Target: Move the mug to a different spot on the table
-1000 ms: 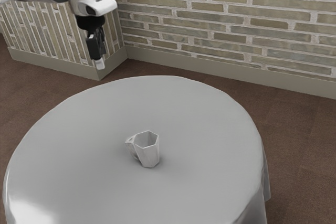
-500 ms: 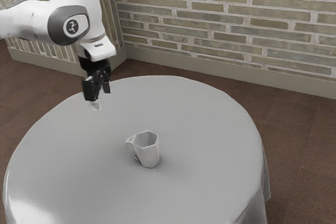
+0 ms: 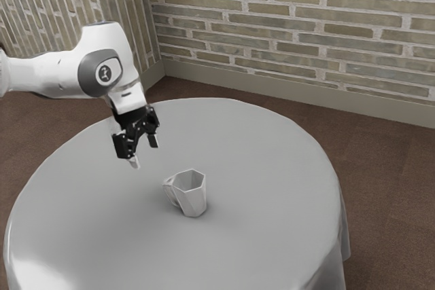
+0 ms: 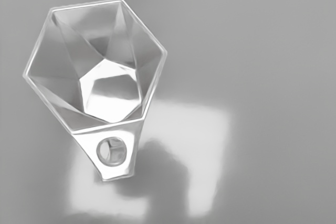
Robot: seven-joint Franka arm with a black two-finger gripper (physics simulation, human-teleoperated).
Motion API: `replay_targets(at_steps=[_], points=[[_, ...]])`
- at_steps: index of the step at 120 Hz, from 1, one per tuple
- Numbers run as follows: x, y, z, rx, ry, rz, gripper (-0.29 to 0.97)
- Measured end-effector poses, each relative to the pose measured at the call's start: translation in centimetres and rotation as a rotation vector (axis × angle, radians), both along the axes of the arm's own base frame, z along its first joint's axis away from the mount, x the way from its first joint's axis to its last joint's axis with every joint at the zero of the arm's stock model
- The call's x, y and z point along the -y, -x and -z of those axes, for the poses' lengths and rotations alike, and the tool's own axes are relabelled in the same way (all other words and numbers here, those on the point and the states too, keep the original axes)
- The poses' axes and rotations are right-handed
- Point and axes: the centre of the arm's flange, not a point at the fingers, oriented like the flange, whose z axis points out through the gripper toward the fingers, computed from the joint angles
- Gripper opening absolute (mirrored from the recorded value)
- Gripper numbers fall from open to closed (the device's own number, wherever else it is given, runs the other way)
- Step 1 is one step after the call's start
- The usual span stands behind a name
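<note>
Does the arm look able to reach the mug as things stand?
Probably yes. The arm hangs above and beside the mug, jaws open, and nothing stands between them on the table; the mug is upright.

Of each kind, a single item is counted: one mug [image 3: 191, 192], one table [image 3: 272, 161], one arm [image 3: 54, 74], one hand [image 3: 144, 153].

The exterior camera is sitting high beside the table [image 3: 292, 161], looking down across it toward the brick wall [image 3: 306, 25], far enough to be taking in most of the tabletop. The wrist camera is riding on the claw [image 3: 143, 152], facing almost straight down, close over the mug [image 4: 100, 77]. Both are sharing the mug and the surrounding tabletop.
</note>
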Motion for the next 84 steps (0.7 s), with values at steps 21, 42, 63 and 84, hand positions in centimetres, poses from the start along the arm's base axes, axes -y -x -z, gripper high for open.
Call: replay_targets(at_steps=[21,42,63,84], points=[[0.2,-1.1,3.7,0.005,0.049,0.042,0.68],[-0.2,-0.2,7.1,-0.003,0.090,0.046,0.68],[-0.3,-0.2,9.2,0.023,0.111,0.044,0.68],[-0.3,-0.8,10.5,0.053,0.143,0.007,0.68]])
